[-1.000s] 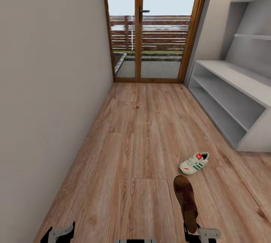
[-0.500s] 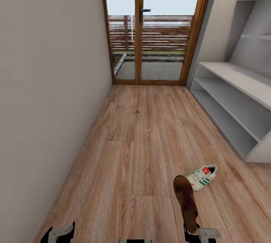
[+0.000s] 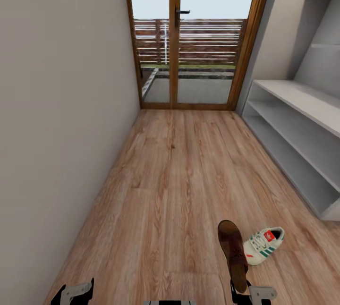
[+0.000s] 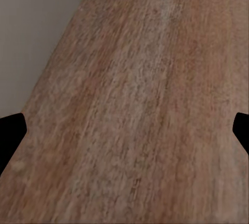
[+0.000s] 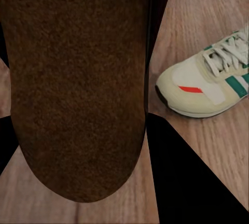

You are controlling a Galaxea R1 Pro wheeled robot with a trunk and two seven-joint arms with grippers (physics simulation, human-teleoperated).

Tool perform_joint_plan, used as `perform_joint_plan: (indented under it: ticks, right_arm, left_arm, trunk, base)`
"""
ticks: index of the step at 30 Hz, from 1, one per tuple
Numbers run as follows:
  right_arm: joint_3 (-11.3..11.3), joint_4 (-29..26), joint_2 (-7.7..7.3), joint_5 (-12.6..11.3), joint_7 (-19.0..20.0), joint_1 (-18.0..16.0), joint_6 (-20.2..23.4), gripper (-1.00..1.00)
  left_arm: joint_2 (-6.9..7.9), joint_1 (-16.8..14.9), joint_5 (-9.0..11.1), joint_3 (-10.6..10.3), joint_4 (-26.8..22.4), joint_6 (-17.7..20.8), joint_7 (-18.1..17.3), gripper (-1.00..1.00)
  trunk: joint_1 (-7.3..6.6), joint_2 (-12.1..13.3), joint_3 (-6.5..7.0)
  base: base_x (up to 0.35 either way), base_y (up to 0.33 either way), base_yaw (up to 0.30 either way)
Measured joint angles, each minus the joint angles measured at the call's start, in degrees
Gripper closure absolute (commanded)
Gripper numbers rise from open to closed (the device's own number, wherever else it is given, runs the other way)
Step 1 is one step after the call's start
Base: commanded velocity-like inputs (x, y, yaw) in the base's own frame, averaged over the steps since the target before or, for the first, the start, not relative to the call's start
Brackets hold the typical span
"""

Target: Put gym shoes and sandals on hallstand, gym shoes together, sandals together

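Observation:
A brown sandal (image 3: 233, 248) stands on end above the corridor floor (image 3: 179, 173), and my right gripper (image 3: 246, 292) is shut on its lower end. In the right wrist view its dark brown sole (image 5: 78, 78) lies between the black fingers (image 5: 181, 177). One white gym shoe (image 3: 262, 245) with green stripes lies on the floor just right of the held sandal, and its toe (image 5: 199, 89) shows beside the sole. The light grey hallstand (image 3: 302, 121) stands along the right wall. My left gripper (image 3: 73, 292) hangs low at the left, open over bare planks (image 4: 124, 130).
A plain grey wall (image 3: 61, 106) runs close along the left side. A wood-framed glass door (image 3: 193, 36) closes the far end of the corridor, with a fence outside.
The camera has moved forward, so the gym shoe and the hallstand now sit nearer and further right. Both arms and the held sandal keep their places in the view.

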Motion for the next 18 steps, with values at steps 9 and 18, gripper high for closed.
perform_joint_plan:
  ticks: [9,18]
  right_arm:
    - [0.00,-0.01,0.00,0.00,0.00,0.00,0.00,1.00]
    - [-0.02,-0.01,0.00,0.00,0.00,0.00,-0.02,1.00]
  left_arm:
    - [0.00,-0.03,0.00,0.00,0.00,0.00,0.00,-1.00]
    - [0.00,-0.03,0.00,0.00,0.00,-0.02,0.00,-1.00]
  trunk:
    - [0.00,0.00,0.00]
    - [0.00,0.00,0.00]
  base:
    - [0.333,0.000,0.000]
    - [0.333,0.000,0.000]
